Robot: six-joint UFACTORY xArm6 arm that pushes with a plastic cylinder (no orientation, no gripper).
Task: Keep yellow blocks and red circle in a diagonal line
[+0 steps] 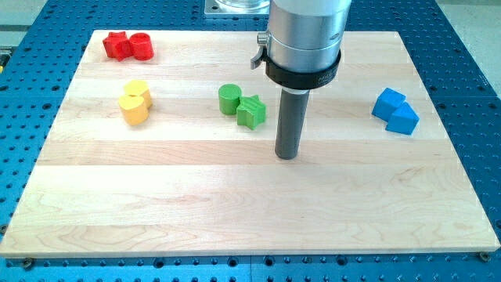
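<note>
Fingers don't feature on this arm: it ends in a plain rod, and my tip (288,156) sits on the wooden board (235,211) near its middle, touching nothing, just to the lower right of the green star (251,112). That star presses against the green cylinder (229,99). Over at the view's left, two yellow blocks (135,103) huddle together, shapes hard to separate. Top left, the red circle (142,47) touches the red star (117,45). Far right, two blue blocks (395,111) sit side by side.
</note>
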